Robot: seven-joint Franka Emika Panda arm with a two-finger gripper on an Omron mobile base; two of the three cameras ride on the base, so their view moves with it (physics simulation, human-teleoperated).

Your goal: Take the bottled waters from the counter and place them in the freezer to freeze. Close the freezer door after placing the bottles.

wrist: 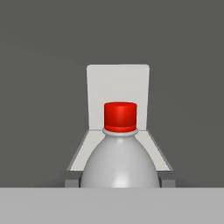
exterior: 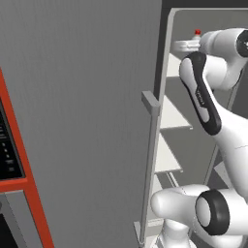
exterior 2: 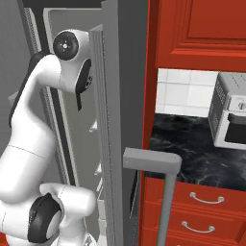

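So from the left camera you've got the big grey closed door (exterior: 87, 111) on the left, its long handle (exterior: 151, 160) running down the edge; right of that is the freezer (exterior: 193, 145) interior with 3 or so white shelves (exterior: 173, 118) stepping down; the white arm (exterior: 208, 106) reaches up and in toward the top shelf, and a red-capped bottle (exterior: 197, 33) pokes out just beside the wrist up there.

From the right camera the arm (exterior 2: 33, 125) is on the left going into the open unit; further right sits the black marble counter (exterior 2: 182, 144) over red drawers (exterior 2: 202, 202), with a silver toaster oven (exterior 2: 231, 115) at the far right.

Wrist cam looks straight at the bottle (wrist: 120, 153), upright, red cap (wrist: 120, 116) up, whitish shoulder below; a small white shelf (wrist: 118, 98) sits behind it against the dark grey wall; the fingers are tucked out of sight, but the jaws look closed in on the bottle, I think it's gripped around the body.
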